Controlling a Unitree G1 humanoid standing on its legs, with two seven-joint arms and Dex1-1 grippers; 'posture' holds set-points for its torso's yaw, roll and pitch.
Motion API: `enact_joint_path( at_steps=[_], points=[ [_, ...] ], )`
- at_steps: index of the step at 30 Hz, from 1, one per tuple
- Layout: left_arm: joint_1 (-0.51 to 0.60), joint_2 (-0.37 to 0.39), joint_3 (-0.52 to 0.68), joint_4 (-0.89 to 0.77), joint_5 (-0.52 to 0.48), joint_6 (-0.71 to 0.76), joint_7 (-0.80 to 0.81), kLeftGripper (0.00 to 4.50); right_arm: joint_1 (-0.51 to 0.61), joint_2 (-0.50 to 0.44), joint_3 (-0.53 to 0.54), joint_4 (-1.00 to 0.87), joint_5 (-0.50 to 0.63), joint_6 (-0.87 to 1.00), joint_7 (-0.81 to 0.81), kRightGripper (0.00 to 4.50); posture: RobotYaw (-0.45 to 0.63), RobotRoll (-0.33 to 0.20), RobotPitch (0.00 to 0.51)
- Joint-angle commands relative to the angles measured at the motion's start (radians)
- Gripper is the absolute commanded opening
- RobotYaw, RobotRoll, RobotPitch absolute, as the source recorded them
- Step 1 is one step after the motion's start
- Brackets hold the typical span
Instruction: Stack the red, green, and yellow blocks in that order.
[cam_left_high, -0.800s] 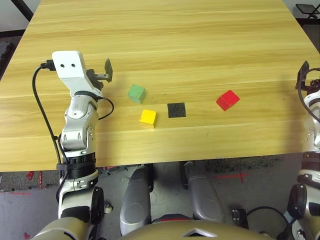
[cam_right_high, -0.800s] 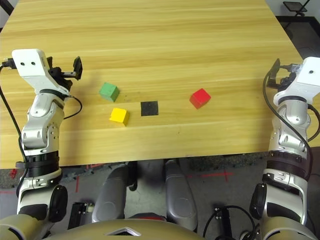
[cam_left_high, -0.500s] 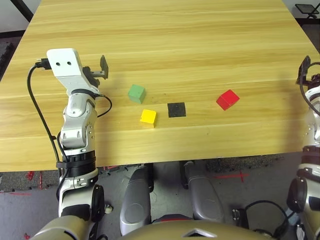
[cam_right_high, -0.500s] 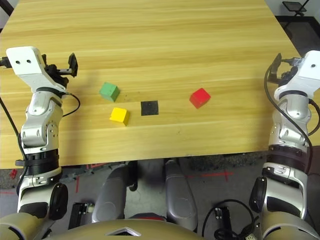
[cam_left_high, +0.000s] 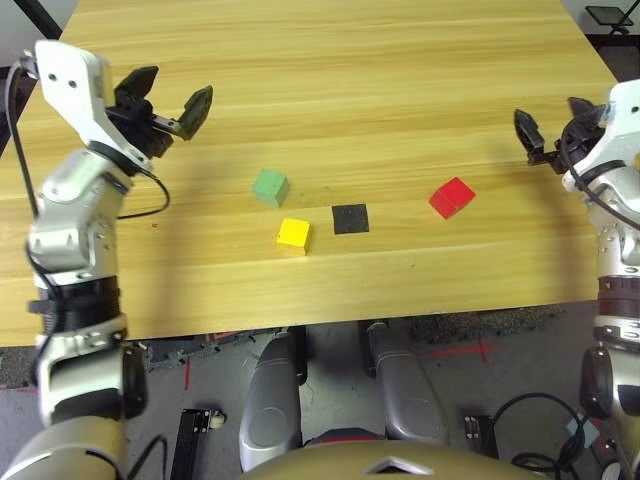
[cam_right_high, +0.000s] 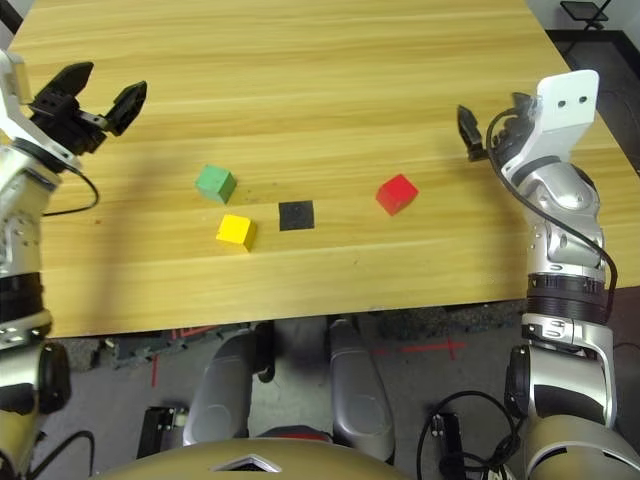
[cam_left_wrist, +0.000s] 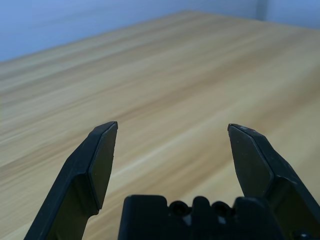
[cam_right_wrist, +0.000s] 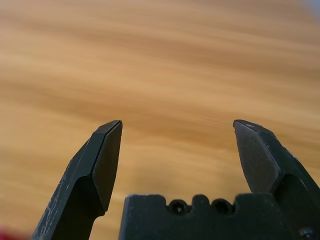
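Both claws were spread wide and carried nothing. The left gripper (cam_left_high: 170, 100) hung over the table's left side, the right gripper (cam_right_high: 490, 125) over the right, each well apart from any cube.

Positions: red block (cam_left_high: 451, 197) sat on the wood right of centre, nearest the right gripper. Green block (cam_left_high: 271, 186) sat left of centre, with the yellow block (cam_left_high: 294, 234) just in front of it and slightly to its right, close together but not touching. None was stacked, so I'd call the job not started.

Risks, as I judged them:
- Red sat rotated relative to the table edge; fingers coming in square could catch a corner and spin or shove it instead of gripping.
- Green and yellow sat close, so wide fingers dropping on one could nudge the other.
- Small cubes: an off-centre release on top would tip the stack.
- Both arms converging mid-table could clash.

Other items: a flat black square patch (cam_left_high: 351, 218) on the wooden table (cam_left_high: 400, 60), between yellow and red. Nothing stood in the way of any block.
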Motion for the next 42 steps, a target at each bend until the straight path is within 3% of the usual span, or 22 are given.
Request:
enact_joint_path(
  at_steps=[1, 6, 10, 15, 21, 28, 33, 42],
  points=[
    [-0.006, 0.062, -0.093, 0.036, -0.011, 0.001, -0.219, 4.48, -0.015, -0.079, 0.086, -0.065, -0.007, 0.16, 0.097, 4.5, 0.23, -0.016, 0.245],
    [-0.064, 0.094, -0.184, 0.141, 0.031, -0.064, -0.411, 4.48, -0.092, -0.139, 0.137, -0.108, 0.007, 0.324, 0.156, 4.5, 0.22, -0.029, 0.237],
    [-0.13, 0.069, -0.239, 0.261, 0.089, -0.154, -0.481, 4.48, -0.122, -0.165, 0.167, -0.155, 0.026, 0.441, 0.2, 4.5, 0.21, -0.042, 0.228],
    [-0.201, 0.026, -0.271, 0.427, 0.147, -0.265, -0.526, 4.48, -0.103, -0.22, 0.194, -0.32, 0.138, 0.686, 0.28, 4.5, 0.18, -0.056, 0.219],
    [-0.258, -0.02, -0.279, 0.544, 0.182, -0.336, -0.547, 4.48, -0.041, -0.254, 0.187, -0.464, 0.213, 0.778, 0.307, 4.5, 0.15, -0.071, 0.203],
    [-0.258, -0.05, -0.276, 0.552, 0.193, -0.353, -0.558, 4.48, 0.048, -0.253, 0.204, -0.523, 0.187, 0.726, 0.27, 4.5, 0.15, -0.067, 0.2],
    [-0.269, -0.05, -0.269, 0.516, 0.182, -0.334, -0.559, 4.48, 0.123, -0.235, 0.261, -0.503, 0.083, 0.545, 0.249, 4.5, 0.16, -0.054, 0.203],
    [-0.223, -0.048, -0.265, 0.43, 0.163, -0.272, -0.552, 4.48, 0.099, -0.188, 0.3, -0.326, -0.025, 0.334, 0.277, 4.5, 0.18, -0.037, 0.217]
  ],
)
